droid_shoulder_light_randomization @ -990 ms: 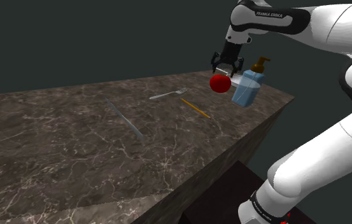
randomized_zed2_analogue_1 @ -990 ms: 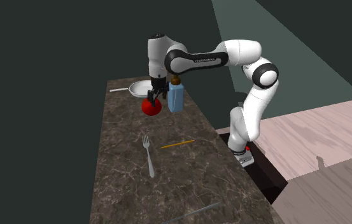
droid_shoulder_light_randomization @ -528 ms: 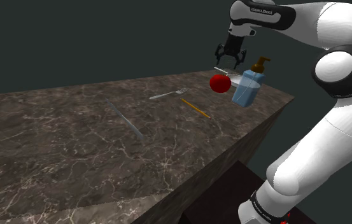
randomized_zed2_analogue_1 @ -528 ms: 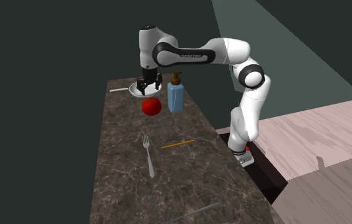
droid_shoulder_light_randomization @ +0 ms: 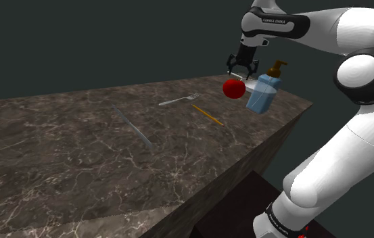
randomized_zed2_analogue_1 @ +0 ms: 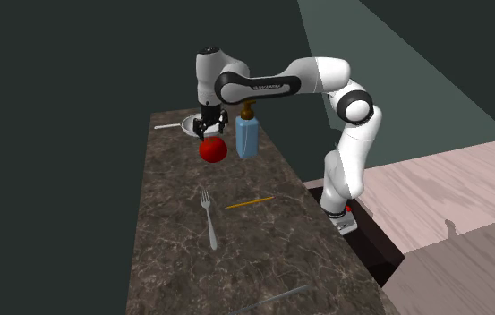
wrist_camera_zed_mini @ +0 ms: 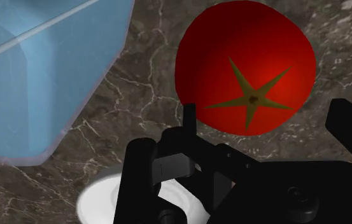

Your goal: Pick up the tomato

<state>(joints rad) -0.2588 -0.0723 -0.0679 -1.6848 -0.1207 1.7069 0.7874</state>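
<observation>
A round red tomato with a green star-shaped calyx [droid_shoulder_light_randomization: 233, 88] [randomized_zed2_analogue_1: 214, 149] [wrist_camera_zed_mini: 244, 67] sits on the dark veined marble counter [droid_shoulder_light_randomization: 77, 149] [randomized_zed2_analogue_1: 174, 268], just beside a translucent blue soap bottle with a brown pump [droid_shoulder_light_randomization: 263, 92] [randomized_zed2_analogue_1: 247, 138] [wrist_camera_zed_mini: 47, 70]. It lies on the bottle's side away from the counter's long edge nearest the robot's stand. The all-black gripper [droid_shoulder_light_randomization: 242, 67] [randomized_zed2_analogue_1: 210, 130] [wrist_camera_zed_mini: 270, 124] hangs directly above the tomato, close to the bottle's pump. Its fingers [wrist_camera_zed_mini: 189, 118] are spread wide and grip nothing. The bottle stands near that long edge. Beyond the bottle, toward the counter's end, lies a white round dish with a thin handle [randomized_zed2_analogue_1: 193, 126]. Bare marble spreads past the tomato on the side away from the bottle. Well apart from the bottle down the counter lie a silver fork [droid_shoulder_light_randomization: 178, 101] [randomized_zed2_analogue_1: 208, 217], a slim orange pencil [droid_shoulder_light_randomization: 207, 115] [randomized_zed2_analogue_1: 250, 203] and a thin grey rod [droid_shoulder_light_randomization: 131, 126] [randomized_zed2_analogue_1: 272, 298].
</observation>
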